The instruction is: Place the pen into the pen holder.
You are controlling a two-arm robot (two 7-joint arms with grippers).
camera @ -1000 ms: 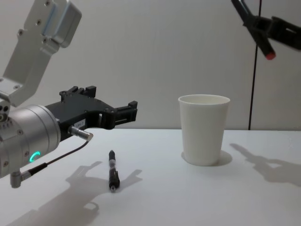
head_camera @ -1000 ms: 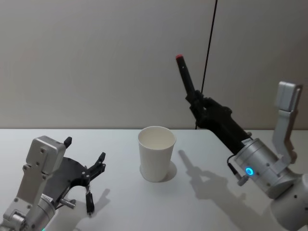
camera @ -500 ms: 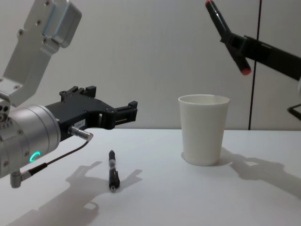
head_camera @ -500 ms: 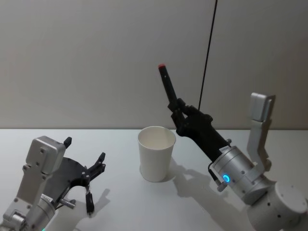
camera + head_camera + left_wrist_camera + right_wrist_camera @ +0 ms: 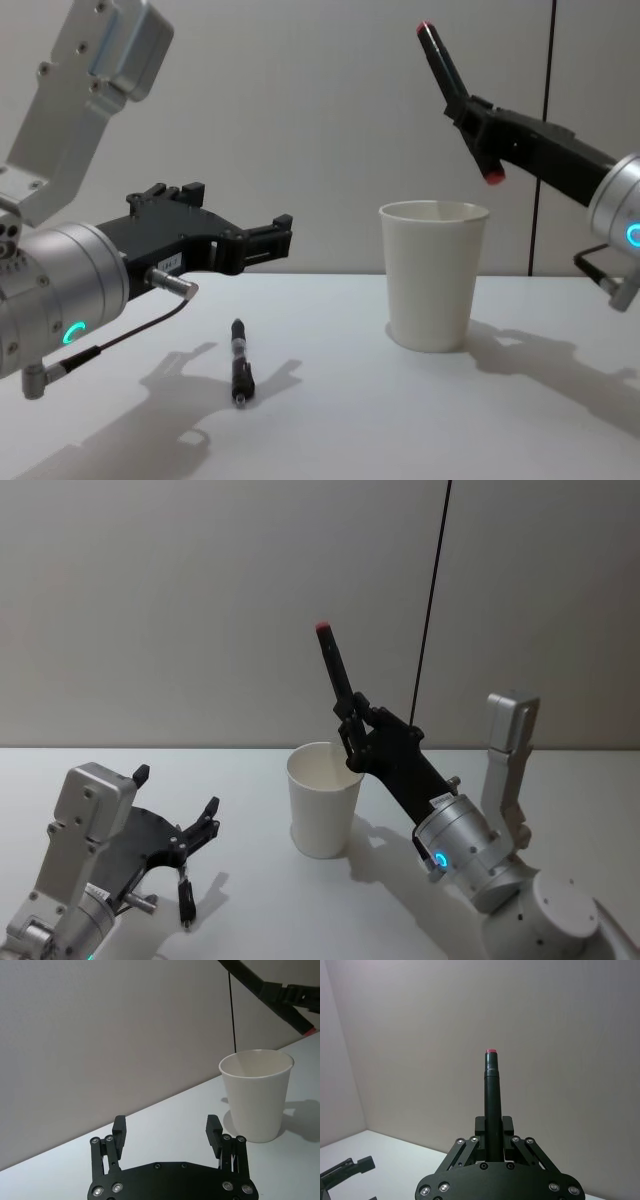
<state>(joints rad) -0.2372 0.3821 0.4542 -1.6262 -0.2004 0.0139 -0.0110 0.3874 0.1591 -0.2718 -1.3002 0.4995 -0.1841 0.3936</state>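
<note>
Scene: a plain white table (image 5: 250,900) stands against a bare grey wall (image 5: 150,600). A thin black line (image 5: 431,600) runs down the wall in the upper right of the frame.

Container: the pen holder (image 5: 323,800), a white tapered paper cup with a rolled rim, stands upright at the centre of the table. Its inner wall shows plain white below the rim. In the chest view the pen holder (image 5: 433,275) casts a soft shadow to its right.

Right gripper (image 5: 350,712): it reaches in from the lower right and is clamped around the pen (image 5: 333,670). This is a black pen with red at both ends, held in the air. The pen tilts, its upper end leaning toward the upper left of the frame. In the chest view the lower red end of the pen (image 5: 440,60) hangs just above the right side of the cup's rim, apart from it.

Left gripper (image 5: 176,790): it hovers at the lower left with its fingers spread wide and nothing between them.

A second pen (image 5: 240,360), also black, lies flat on the table in the lower left, below the left gripper and well apart from the cup.
</note>
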